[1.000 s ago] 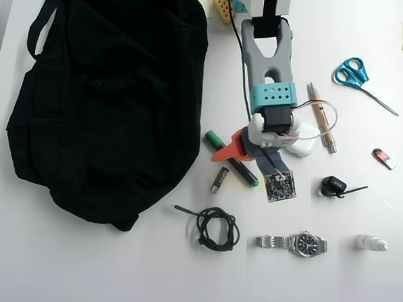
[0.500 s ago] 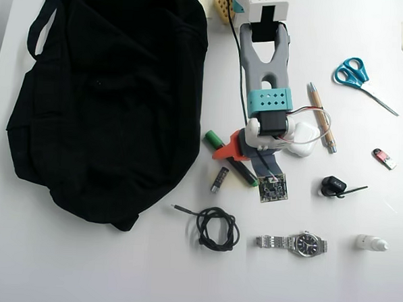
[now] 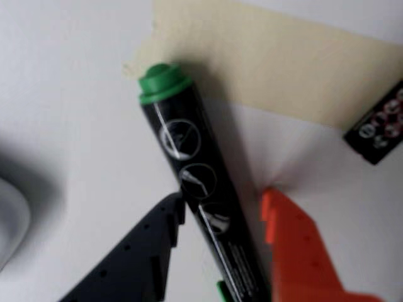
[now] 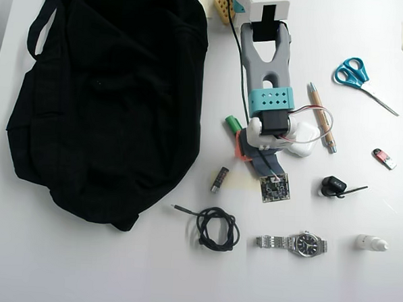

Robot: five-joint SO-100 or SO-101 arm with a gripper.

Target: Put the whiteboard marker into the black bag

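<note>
The whiteboard marker (image 3: 201,182) has a black barrel with white print and a green end. In the wrist view it runs between my black finger (image 3: 148,251) and orange finger (image 3: 293,245), which both press on it. My gripper (image 3: 221,201) is shut on the barrel. In the overhead view only the marker's green cap (image 4: 231,123) sticks out to the upper left of the gripper (image 4: 245,152); the arm hides the rest. The black bag (image 4: 103,98) lies floppy on the left, its right edge a short way from the gripper.
A tan tape patch (image 3: 264,69) and a small black cylinder (image 4: 219,179) lie below the gripper. A coiled cable (image 4: 216,227), a watch (image 4: 298,243), a wooden pen (image 4: 321,117), scissors (image 4: 359,77), an earpiece (image 4: 335,186) and a white bottle (image 4: 371,243) lie around.
The marker lay flat and slanted on the table under the gripper. Now the gripper holds it, and its green cap has swung up and right, close beside the arm.
</note>
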